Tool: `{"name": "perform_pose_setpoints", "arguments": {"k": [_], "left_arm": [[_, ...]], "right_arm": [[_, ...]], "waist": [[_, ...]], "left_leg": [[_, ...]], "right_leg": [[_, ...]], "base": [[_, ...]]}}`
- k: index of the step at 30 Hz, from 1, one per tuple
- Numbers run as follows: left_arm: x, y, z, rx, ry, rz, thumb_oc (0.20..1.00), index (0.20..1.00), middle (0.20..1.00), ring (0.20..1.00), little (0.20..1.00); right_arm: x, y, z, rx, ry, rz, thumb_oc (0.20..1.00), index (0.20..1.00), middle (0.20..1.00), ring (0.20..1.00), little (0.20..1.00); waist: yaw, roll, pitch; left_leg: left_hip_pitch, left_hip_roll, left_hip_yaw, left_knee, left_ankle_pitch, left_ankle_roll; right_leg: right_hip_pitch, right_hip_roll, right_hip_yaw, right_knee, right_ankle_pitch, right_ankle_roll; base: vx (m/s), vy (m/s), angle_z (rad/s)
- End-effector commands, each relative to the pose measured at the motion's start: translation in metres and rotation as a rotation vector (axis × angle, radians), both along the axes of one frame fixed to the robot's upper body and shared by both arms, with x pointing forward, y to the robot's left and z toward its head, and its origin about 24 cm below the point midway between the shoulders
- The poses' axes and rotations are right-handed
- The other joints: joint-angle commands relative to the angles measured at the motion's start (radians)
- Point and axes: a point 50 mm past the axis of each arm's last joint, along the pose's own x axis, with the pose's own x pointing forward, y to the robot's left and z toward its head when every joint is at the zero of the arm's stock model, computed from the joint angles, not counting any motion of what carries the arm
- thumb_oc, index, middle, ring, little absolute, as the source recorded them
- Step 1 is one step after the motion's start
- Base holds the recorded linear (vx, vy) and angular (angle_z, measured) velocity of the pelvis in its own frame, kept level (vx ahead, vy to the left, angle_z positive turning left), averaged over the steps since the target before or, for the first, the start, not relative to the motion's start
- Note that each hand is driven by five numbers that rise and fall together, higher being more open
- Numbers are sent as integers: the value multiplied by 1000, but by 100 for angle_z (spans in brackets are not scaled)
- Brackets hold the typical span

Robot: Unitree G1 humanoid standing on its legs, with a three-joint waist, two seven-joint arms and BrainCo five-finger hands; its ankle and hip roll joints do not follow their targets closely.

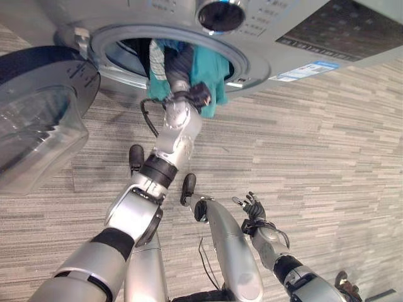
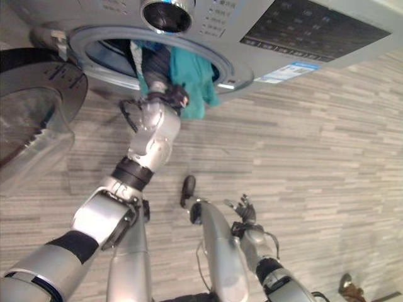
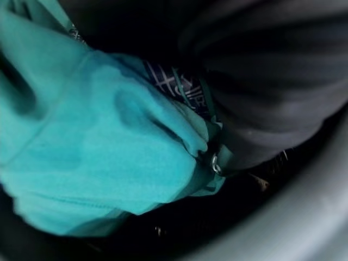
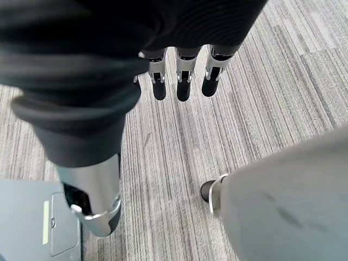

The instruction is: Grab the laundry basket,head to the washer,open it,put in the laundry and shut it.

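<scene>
Hanging from washer mouth — teal laundry around left robot hand.

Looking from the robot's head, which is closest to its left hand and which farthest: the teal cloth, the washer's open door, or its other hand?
1. Teal cloth: at the left hand, hanging out of the washer's opening.
2. Washer door: swung open, off to the left.
3. Right hand: farthest, low over the floor on the right.

- The floor was grey, made of many thin stripes like little planks.
- Some stripes were lighter and some were darker.
- Soft light fell on it.
</scene>
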Motion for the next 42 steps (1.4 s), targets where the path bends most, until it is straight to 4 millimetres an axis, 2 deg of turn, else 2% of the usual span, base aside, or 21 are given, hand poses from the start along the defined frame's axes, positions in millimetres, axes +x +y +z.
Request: {"name": "perform_pose_setpoints", "arguments": {"k": [1, 9, 10, 13, 15, 18, 19, 20, 22, 26, 29, 30, 32, 34, 35, 36, 37, 38, 39, 41, 42], "left_arm": [[-13, 0, 49, -70, -184, 5, 200, 200, 200, 200, 200], [11, 44, 80, 67, -78, 211, 200, 200, 200, 200, 200], [19, 66, 82, 112, 1, 268, 200, 200, 200, 200, 200], [18, 85, 99, 130, 13, 294, 200, 200, 200, 200, 200], [14, 98, 117, 161, 5, 319, 200, 200, 200, 200, 200], [-5, 125, 163, 299, -47, 401, 200, 200, 200, 200, 200], [-7, 125, 166, 301, -51, 400, 200, 200, 200, 200, 200], [-20, 135, 188, 287, -106, 423, 200, 200, 200, 200, 200], [-37, 119, 215, 244, -219, 361, 200, 200, 200, 200, 200], [-83, 56, 262, 178, -518, 127, 200, 200, 200, 200, 200], [-86, 40, 259, 149, -549, 52, 200, 200, 200, 200, 200], [-89, 27, 252, 111, -586, -12, 200, 200, 200, 200, 200], [-92, 7, 239, 77, -619, -86, 200, 200, 200, 200, 200], [-82, 2, 228, 80, -572, -88, 200, 200, 200, 200, 200], [-74, 3, 224, 64, -521, -82, 391, 391, 391, 391, 391], [-74, 3, 225, 65, -522, -82, 856, 856, 856, 856, 856], [-73, 1, 227, 93, -510, -85, 1000, 1000, 1000, 1000, 1000], [-68, 4, 227, 161, -486, -54, 1000, 1000, 1000, 1000, 1000], [-50, 21, 219, 266, -385, 35, 1000, 1000, 1000, 1000, 1000], [-24, 77, 203, 503, -171, 237, 1000, 1000, 1000, 1000, 1000], [-12, 107, 184, 690, -47, 366, 1000, 1000, 1000, 1000, 1000]], "right_arm": [[2, -10, 14, 49, -94, -71, 1000, 1000, 1000, 1000, 1000], [17, -18, 42, 94, -222, -79, 1000, 1000, 1000, 1000, 1000], [18, -24, 47, 89, -232, -81, 1000, 1000, 1000, 1000, 1000], [22, -31, 51, 71, -236, -83, 1000, 1000, 1000, 1000, 1000], [24, -40, 57, 63, -252, -84, 1000, 1000, 1000, 1000, 1000], [23, -70, 70, 47, -292, -134, 1000, 1000, 1000, 1000, 1000], [24, -70, 71, 49, -295, -134, 1000, 1000, 1000, 1000, 1000], [21, -86, 76, 27, -310, -168, 1000, 1000, 1000, 1000, 1000], [23, -100, 81, 14, -317, -221, 1000, 1000, 1000, 1000, 1000], [5, -131, 79, -20, -304, -321, 1000, 1000, 1000, 1000, 1000], [-8, -142, 74, -38, -281, -346, 1000, 1000, 1000, 1000, 1000], [-16, -144, 70, -31, -267, -348, 1000, 1000, 1000, 1000, 1000], [-21, -140, 63, -18, -248, -337, 1000, 1000, 1000, 1000, 1000], [-21, -137, 60, -18, -234, -321, 1000, 1000, 1000, 1000, 1000], [-20, -137, 59, -18, -224, -306, 1000, 1000, 1000, 1000, 1000], [-20, -137, 59, -17, -225, -305, 1000, 1000, 1000, 1000, 1000], [-17, -139, 64, -25, -242, -291, 1000, 1000, 1000, 1000, 1000], [-15, -143, 69, -29, -258, -287, 1000, 1000, 1000, 1000, 1000], [-15, -147, 72, -31, -268, -287, 1000, 1000, 1000, 1000, 1000], [-17, -155, 68, -38, -236, -296, 1000, 1000, 1000, 1000, 1000], [-21, -158, 61, -40, -202, -305, 1000, 1000, 1000, 1000, 1000]], "waist": [[9, -45, 9], [-36, -43, -12], [-43, -30, -13], [-45, -12, -11], [-49, 1, -14], [-60, 46, -27], [-58, 44, -26], [-61, 59, -31], [-60, 75, -34], [-52, 99, -49], [-44, 105, -53], [-43, 101, -46], [-45, 91, -36], [-46, 86, -40], [-52, 78, -36], [-53, 76, -36], [-61, 68, -47], [-64, 70, -54], [-62, 75, -62], [-57, 88, -65], [-47, 99, -62]], "left_leg": [[-64, -25, 43, 44, -143, 50], [-172, -48, 65, 143, -209, 78], [-185, -55, 71, 166, -224, 85], [-206, -63, 82, 201, -246, 94], [-227, -68, 94, 235, -263, 100], [-274, -82, 117, 339, -306, 119], [-280, -81, 119, 345, -310, 120], [-284, -80, 132, 356, -322, 123], [-294, -87, 141, 365, -329, 126], [-324, -109, 133, 372, -337, 127], [-347, -118, 131, 422, -355, 131], [-370, -124, 128, 497, -386, 138], [-397, -134, 132, 577, -413, 143], [-411, -136, 136, 608, -427, 144], [-426, -141, 137, 650, -440, 146], [-431, -141, 138, 656, -443, 146], [-440, -139, 134, 668, -443, 144], [-443, -137, 135, 667, -442, 144], [-441, -136, 140, 660, -439, 144], [-425, -133, 147, 640, -433, 146], [-415, -133, 152, 627, -425, 147]], "right_leg": [[-1, -59, -20, 78, -116, -8], [-102, -82, 18, 128, -102, 16], [-117, -89, 31, 142, -103, 15], [-141, -98, 44, 163, -111, 14], [-160, -103, 60, 183, -114, 12], [-218, -121, 109, 269, -123, 2], [-224, -121, 111, 275, -125, 3], [-225, -126, 119, 272, -134, -2], [-231, -126, 128, 266, -130, 3], [-260, -128, 132, 275, -124, 10], [-288, -135, 142, 330, -151, -2], [-323, -145, 161, 425, -190, -19], [-359, -151, 172, 520, -219, -32], [-379, -155, 181, 561, -242, -42], [-395, -155, 188, 606, -255, -54], [-401, -156, 190, 613, -259, -55], [-409, -155, 195, 636, -259, -60], [-415, -156, 198, 640, -259, -61], [-414, -158, 200, 634, -258, -62], [-404, -161, 200, 618, -251, -62], [-400, -161, 200, 612, -245, -61]], "base": [[73, 27, -2], [96, 61, -5], [95, 77, -3], [90, 85, -8], [85, 79, -16], [119, 97, -8], [93, 115, -9], [66, 76, -18], [67, 40, -13], [45, 6, 4], [59, 24, 16], [122, 30, 9], [97, 27, 8], [51, 0, 15], [40, -14, 19], [41, -37, 9], [0, 0, 0], [17, -27, -5], [4, 3, -13], [-25, 21, -12], [-53, 32, -14]]}}
